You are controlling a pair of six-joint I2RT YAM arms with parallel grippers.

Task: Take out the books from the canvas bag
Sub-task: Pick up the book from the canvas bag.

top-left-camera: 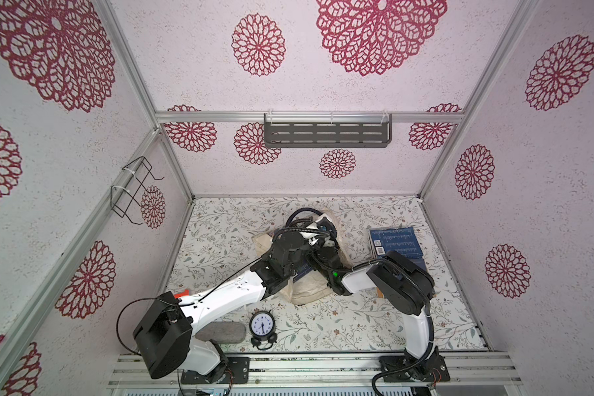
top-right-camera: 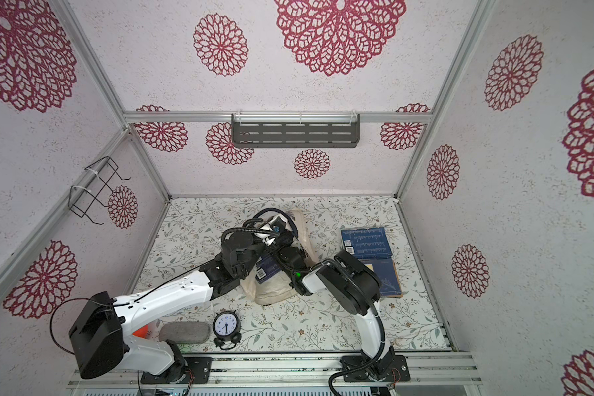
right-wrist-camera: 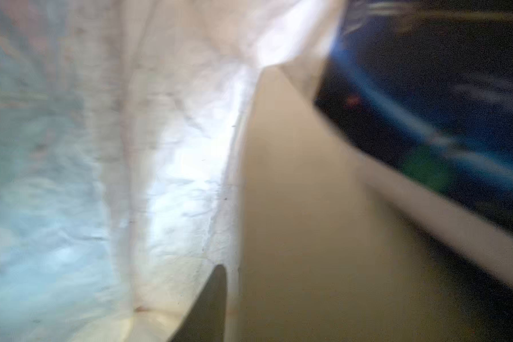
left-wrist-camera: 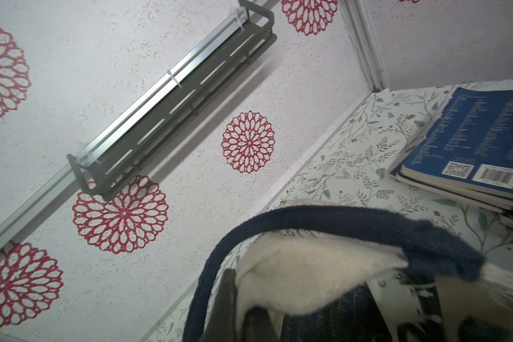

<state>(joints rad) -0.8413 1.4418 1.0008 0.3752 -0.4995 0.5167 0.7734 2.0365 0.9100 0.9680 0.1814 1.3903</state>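
I'm watching the left gripper (top-left-camera: 319,227) pinching tight on the rim of the canvas bag (top-left-camera: 306,291), which is slumping mid-way across the table (top-left-camera: 357,325). The right gripper (top-right-camera: 287,255) is sitting buried inside it beside 1 navy book (top-right-camera: 266,269) (the wrist view is too blurred, so I can't tell how its jaws are standing). Other books (top-left-camera: 395,242) are lying stacked to the right, apart from the bag.

Right wrist view heavily blurred: canvas bag (right-wrist-camera: 166,154) lining and navy book (right-wrist-camera: 442,97) indistinct. Book stack (left-wrist-camera: 471,142) cropped by left wrist frame edge.
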